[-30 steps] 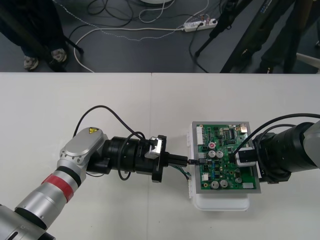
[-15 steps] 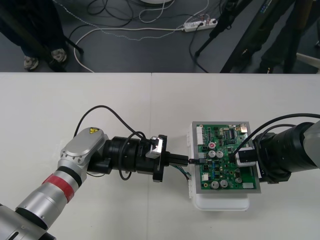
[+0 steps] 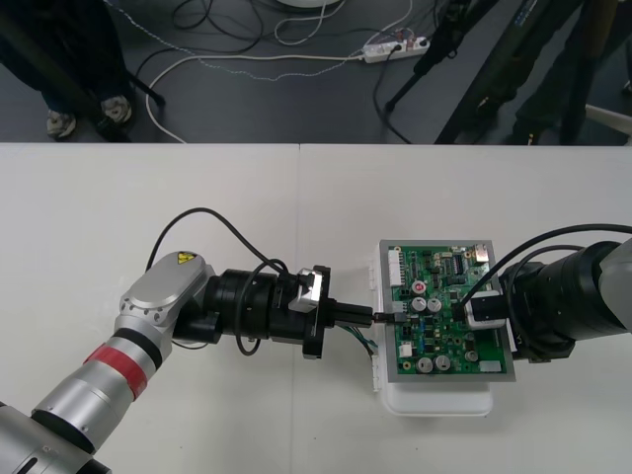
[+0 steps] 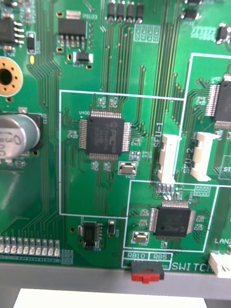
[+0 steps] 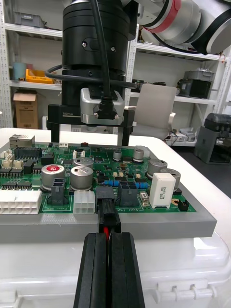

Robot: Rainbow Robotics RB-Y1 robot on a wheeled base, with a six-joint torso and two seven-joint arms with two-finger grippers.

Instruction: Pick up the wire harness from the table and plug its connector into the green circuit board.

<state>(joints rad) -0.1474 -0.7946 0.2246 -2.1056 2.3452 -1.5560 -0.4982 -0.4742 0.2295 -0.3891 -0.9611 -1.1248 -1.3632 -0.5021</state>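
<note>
Clamped on the wires just behind the plug (image 5: 109, 219) with the left gripper (image 5: 109, 235), red wire (image 5: 106, 239) showing between the fingers (image 5: 94, 269). Nosed against a black connector (image 5: 106, 193) at the board's (image 5: 159, 204) near edge. Facing the right gripper (image 5: 91, 138), fingers (image 5: 55, 132) spread.

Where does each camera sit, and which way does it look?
Front view: high above, looking steeply down at the plain light table; the left claw meets the green circuit board at its left edge, the right claw hangs over its right side.
Left wrist view: on the left wrist, looking level across the board; its own black fingers pinch the wires behind the small black plug, the right claw beyond.
Right wrist view: on the right wrist, looking straight down onto the board's chips.
All three share the board.
</note>
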